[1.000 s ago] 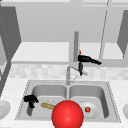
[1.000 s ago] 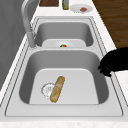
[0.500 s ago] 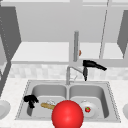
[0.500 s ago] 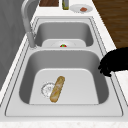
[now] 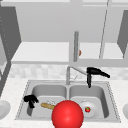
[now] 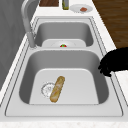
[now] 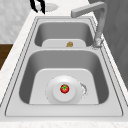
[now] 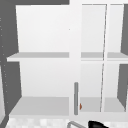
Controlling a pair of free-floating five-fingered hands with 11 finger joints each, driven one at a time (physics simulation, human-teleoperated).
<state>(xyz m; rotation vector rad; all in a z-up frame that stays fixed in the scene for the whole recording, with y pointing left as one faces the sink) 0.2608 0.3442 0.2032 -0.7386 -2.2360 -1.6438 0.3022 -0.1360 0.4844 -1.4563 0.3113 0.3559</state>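
My left hand (image 5: 30, 99) hangs over the front left part of the left basin (image 5: 40, 91), fingers loose and pointing down, holding nothing. The left side view has it at the basin's front rim (image 6: 115, 64); the right side view has it at the far end (image 7: 37, 4). A baguette (image 6: 57, 88) lies on that basin's floor beside the drain. My right hand (image 5: 96, 72) floats flat over the right basin, by the faucet's spout (image 5: 78, 70), one digit hanging down; its top edge (image 8: 97, 124) reaches the upper view. A tomato (image 7: 64, 88) sits on a white plate (image 7: 53, 98) in the right basin.
A big red ball (image 5: 67, 114) covers the sink's front rim. White plates (image 5: 3, 109) rest on the counter at both ends. A bottle (image 6: 65, 4) and a plate with food (image 6: 81, 9) stand past the right basin. Above is an open wall cabinet with a vertical handle (image 8: 76, 98).
My right hand has drifted slightly down and to the right, closer to the faucet's spout. The left hand, baguette and plate have stayed put.
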